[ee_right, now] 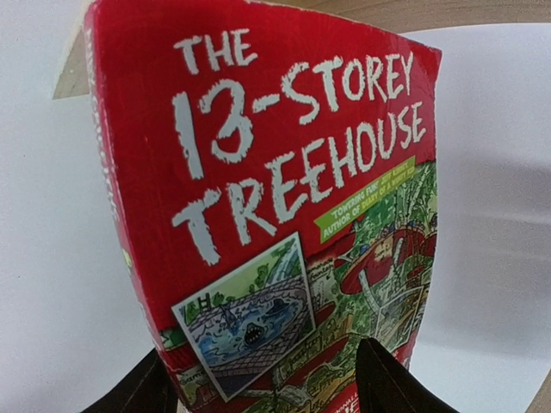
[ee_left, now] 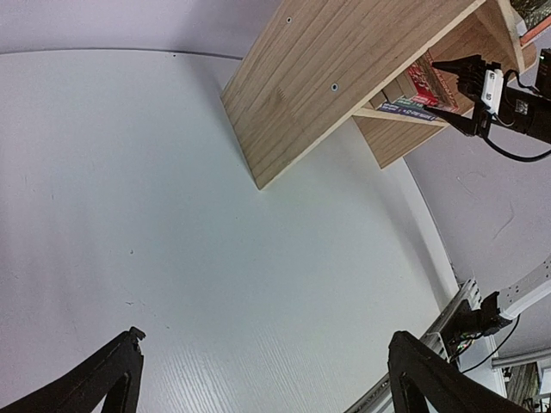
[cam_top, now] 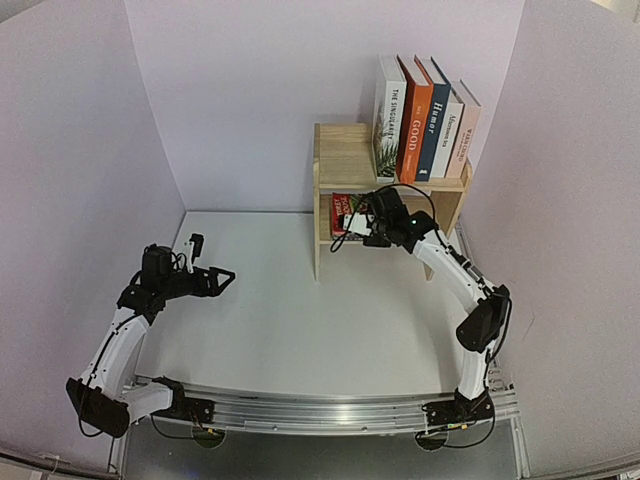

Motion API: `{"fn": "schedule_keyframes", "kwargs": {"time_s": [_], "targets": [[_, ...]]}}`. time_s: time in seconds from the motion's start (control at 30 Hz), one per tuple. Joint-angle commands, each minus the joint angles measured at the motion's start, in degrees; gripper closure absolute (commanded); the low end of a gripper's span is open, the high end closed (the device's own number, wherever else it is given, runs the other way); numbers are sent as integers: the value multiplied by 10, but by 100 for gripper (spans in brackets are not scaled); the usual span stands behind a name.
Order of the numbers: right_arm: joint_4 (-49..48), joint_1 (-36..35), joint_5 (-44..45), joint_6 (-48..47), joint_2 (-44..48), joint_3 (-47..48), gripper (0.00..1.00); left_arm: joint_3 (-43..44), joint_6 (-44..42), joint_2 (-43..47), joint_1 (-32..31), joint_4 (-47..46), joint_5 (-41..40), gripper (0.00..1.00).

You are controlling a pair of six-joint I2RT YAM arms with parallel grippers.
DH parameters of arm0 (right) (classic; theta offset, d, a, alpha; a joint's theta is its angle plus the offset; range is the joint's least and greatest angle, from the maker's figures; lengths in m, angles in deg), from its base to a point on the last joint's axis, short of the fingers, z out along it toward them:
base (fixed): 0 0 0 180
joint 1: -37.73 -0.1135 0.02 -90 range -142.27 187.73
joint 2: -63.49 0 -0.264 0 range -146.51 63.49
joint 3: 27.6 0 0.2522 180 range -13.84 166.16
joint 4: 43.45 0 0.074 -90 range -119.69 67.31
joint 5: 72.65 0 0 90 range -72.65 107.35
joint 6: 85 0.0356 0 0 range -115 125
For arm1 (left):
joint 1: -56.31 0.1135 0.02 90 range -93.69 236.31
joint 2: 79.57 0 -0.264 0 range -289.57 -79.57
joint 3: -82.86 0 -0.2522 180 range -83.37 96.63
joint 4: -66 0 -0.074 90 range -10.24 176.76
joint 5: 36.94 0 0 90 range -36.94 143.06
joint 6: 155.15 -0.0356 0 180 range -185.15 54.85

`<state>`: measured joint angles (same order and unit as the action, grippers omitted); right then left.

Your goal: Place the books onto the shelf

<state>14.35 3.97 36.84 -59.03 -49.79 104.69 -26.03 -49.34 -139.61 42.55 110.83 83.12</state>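
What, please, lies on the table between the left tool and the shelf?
Nothing: the left wrist view shows only bare white table between the open left tool and the shelf, and the top view agrees.

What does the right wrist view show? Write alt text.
A red paperback titled The 13-Storey Treehouse fills the frame, cover toward the camera. The right gripper flanks its lower part; the wooden shelf shows above.

The red book [ee_right: 275, 215] reads "THE 13-STOREY TREEHOUSE"; orange spine [cam_top: 411, 120] "GOOD", navy spine [cam_top: 434, 118] "Humor".
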Motion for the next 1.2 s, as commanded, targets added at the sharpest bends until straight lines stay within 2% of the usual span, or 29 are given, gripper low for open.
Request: {"fn": "schedule_keyframes", "kwargs": {"time_s": [0.0, 0.4, 0.57, 0.63, 0.77, 0.83, 0.93, 1.03, 1.17], "targets": [[-9, 4, 0, 6, 25, -8, 30, 14, -11, 3, 2, 11, 10, 1], [1, -3, 17, 5, 60, -24, 28, 10, -14, 6, 2, 9, 11, 1], [8, -34, 45, 43, 101, -79, 22, 4, -17, 17, 1, 11, -3, 1], [10, -54, 41, 104, 136, -112, 20, -6, -21, 32, 2, 7, -22, 1], [8, -68, -18, 304, 234, -190, 17, -53, -25, 85, 2, -22, -93, 0], [1, -68, -31, 394, 287, -252, 15, -75, -27, 107, 3, -28, -133, 0], [-28, -64, 8, 546, 367, -389, 11, -106, -28, 117, 23, -30, -183, 0], [-61, -22, 39, 662, 427, -540, 6, -149, -28, 118, 45, -60, -238, 0], [-137, 98, 23, 757, 496, -678, 5, -214, -39, 118, 64, -117, -327, 0]]}}
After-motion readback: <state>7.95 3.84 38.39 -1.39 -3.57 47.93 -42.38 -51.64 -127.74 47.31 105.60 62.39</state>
